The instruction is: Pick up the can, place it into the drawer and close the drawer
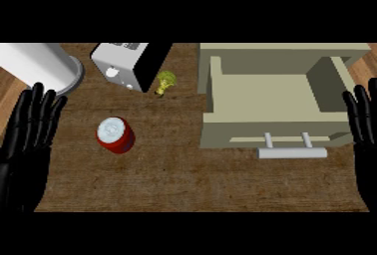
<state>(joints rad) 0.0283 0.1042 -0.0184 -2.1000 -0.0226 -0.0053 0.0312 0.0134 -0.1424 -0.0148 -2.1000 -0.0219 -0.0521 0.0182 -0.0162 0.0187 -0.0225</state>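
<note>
Task not started. Red can (115,134) stands upright on the tabletop (184,179), left of the open drawer (265,94), well apart from it. Left robot hand (29,129) and right robot hand (362,117) both rest open at the view's edges, fingers straight, holding nothing. Left to do: grasp, place, close by the handle (292,153). Toaster (125,62), broccoli (165,82) and white paper towel roll sit behind the can; path to the drawer looks unobstructed.

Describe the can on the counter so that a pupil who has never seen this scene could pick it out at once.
Start at the open beige drawer on the counter's right side and look left across the brown counter top. The can stands alone there, nearer the left hand. Its red body and pale round top set it apart from the green broccoli and the toaster behind it.
</note>
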